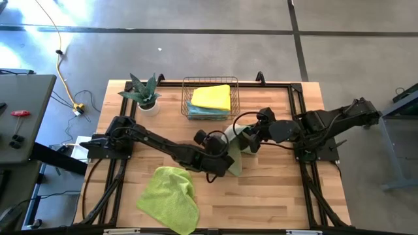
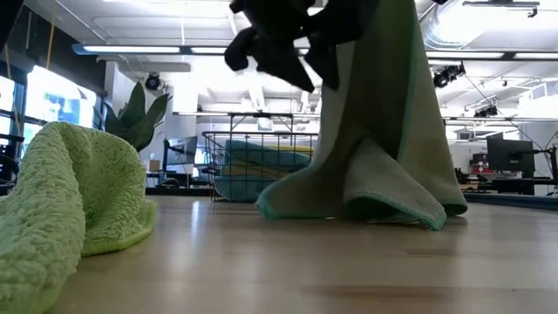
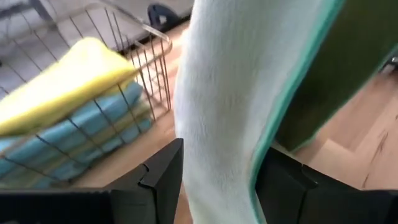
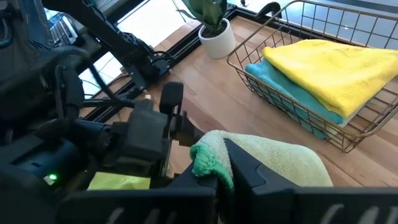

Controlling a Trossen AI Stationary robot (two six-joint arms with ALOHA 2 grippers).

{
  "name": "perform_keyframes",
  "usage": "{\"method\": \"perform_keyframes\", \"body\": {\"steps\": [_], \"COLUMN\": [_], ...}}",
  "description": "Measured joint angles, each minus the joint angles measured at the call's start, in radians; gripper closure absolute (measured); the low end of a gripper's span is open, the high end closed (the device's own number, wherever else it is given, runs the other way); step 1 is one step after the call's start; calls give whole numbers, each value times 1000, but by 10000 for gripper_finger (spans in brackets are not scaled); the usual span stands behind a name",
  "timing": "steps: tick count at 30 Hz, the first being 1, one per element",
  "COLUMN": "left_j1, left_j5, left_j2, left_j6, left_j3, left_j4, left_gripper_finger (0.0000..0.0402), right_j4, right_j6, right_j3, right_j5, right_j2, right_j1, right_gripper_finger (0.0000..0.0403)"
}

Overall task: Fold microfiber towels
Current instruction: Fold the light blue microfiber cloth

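Hanging mid-table between the right gripper (image 4: 214,177), pinching its corner, and the left gripper (image 3: 217,180), straddling it wide, the sage towel (image 1: 236,153) is awaiting folding; the lime towel (image 1: 170,196) is lying crumpled near the front edge, two folded towels (image 1: 210,99) sitting in the basket (image 1: 186,88).

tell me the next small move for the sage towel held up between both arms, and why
Probably close the left gripper on the sage towel. The cloth hangs between its open fingers, while the right gripper is already shut on a corner and the lower edge drags on the table, so a second grip would let both arms spread it.
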Motion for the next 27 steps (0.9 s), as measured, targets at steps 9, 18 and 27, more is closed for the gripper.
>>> {"method": "perform_keyframes", "body": {"steps": [9, 18, 27], "left_j1": [0, -13, -67], "left_j5": [164, 262, 270], "left_j2": [50, 127, 123], "left_j6": [-88, -217, -306], "left_j3": [-1, 0, 0], "left_j4": [-8, -26, -232], "left_gripper_finger": [234, 238, 310], "right_j4": [7, 11, 4], "right_j6": [-9, -17, -25], "right_j3": [0, 0, 0], "right_j5": [0, -8, -11], "right_j2": [-2, -7, -11], "right_j1": [0, 0, 0], "right_gripper_finger": [403, 403, 403]}}
